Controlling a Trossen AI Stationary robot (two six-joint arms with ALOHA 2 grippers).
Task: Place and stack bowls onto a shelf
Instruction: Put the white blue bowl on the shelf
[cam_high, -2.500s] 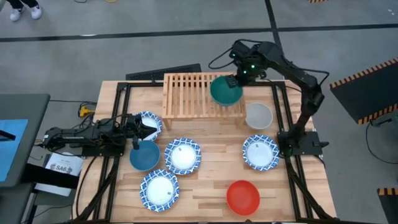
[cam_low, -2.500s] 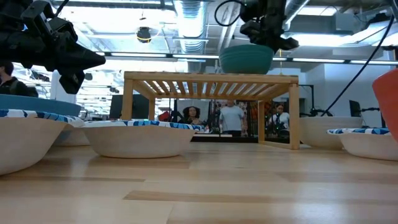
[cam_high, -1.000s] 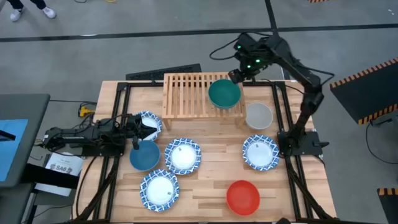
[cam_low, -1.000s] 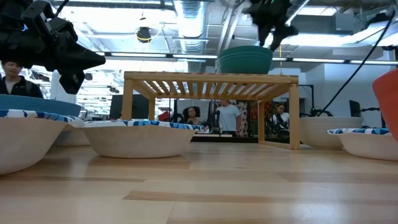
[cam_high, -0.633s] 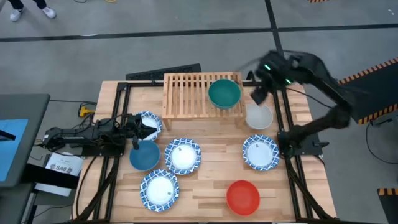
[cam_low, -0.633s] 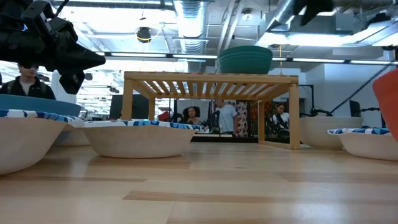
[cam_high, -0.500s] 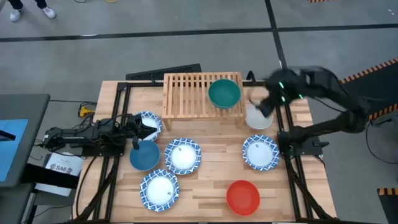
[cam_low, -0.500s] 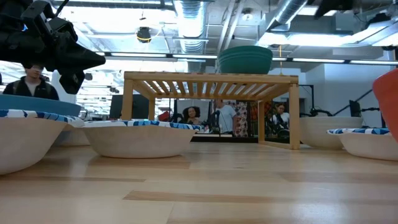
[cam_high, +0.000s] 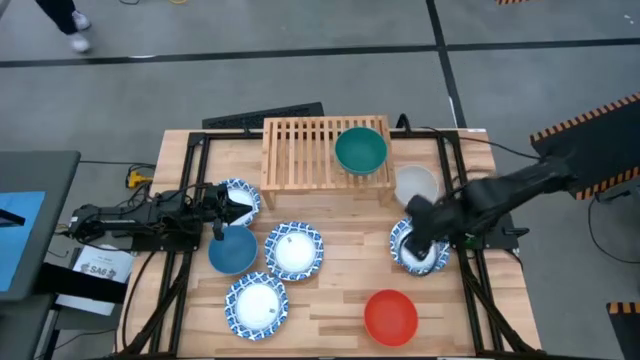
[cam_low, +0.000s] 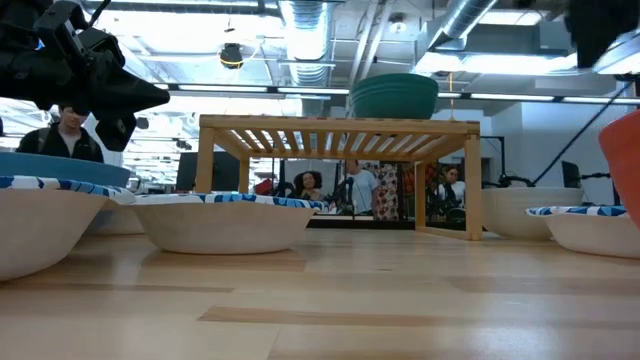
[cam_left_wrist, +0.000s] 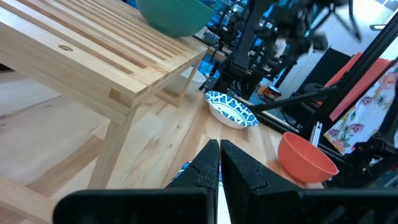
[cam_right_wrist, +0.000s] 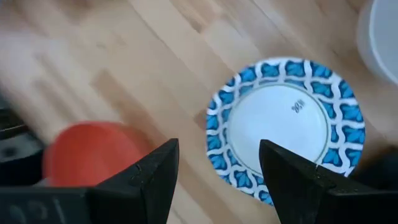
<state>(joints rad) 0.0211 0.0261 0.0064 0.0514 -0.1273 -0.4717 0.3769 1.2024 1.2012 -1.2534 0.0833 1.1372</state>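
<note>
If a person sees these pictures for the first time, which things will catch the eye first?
Probably the green bowl, alone on the right end of the shelf. Next, the right gripper, open, above a blue-and-white patterned bowl on the table's right side, with the red bowl nearer the front edge. The left gripper waits, shut, at the table's left.

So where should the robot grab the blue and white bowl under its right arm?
Probably by the rim, from above. The patterned bowl sits upright and open, and the right gripper hovers over it with fingers open, so one finger could go inside the wall and one outside.
</note>
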